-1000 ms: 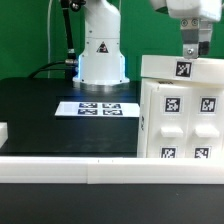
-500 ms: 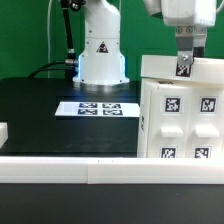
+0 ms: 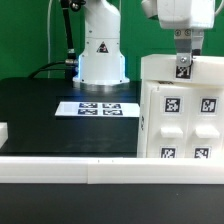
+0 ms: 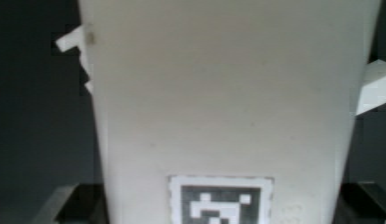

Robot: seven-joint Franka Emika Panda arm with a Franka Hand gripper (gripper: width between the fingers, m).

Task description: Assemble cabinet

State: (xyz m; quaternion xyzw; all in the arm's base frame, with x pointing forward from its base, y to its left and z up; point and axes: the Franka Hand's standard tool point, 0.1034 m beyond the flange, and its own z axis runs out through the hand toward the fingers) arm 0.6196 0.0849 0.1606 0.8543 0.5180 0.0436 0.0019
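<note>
Exterior view: right edge cut off the cabinet (image 3: 180, 110), so full width not seen; lower part hidden behind the white rail (image 3: 70, 168) running across the foreground. Arm cropped at the top, only the lower wrist housing visible. Gripper (image 3: 184, 62) down at the cabinet's top panel, one silver-grey finger visible against the tag there; second finger not made out. Clenched on the panel. Marker board (image 3: 98, 108) flat on the black table (image 3: 40, 110), near the robot base (image 3: 102, 50), reaching up to the cabinet's left edge in the view. Small white piece (image 3: 3, 131) cut off at the exterior view's left edge, shape unclear.

Wrist view: filled almost wholly by a blurred white cabinet (image 4: 208, 100) surface directly beneath the gripper, one tag partly cut off at the frame edge. Fingertips barely seen as dark shapes low at each side of the surface.

Cabinet stood on the table at the exterior view's right, directly under the gripper.
</note>
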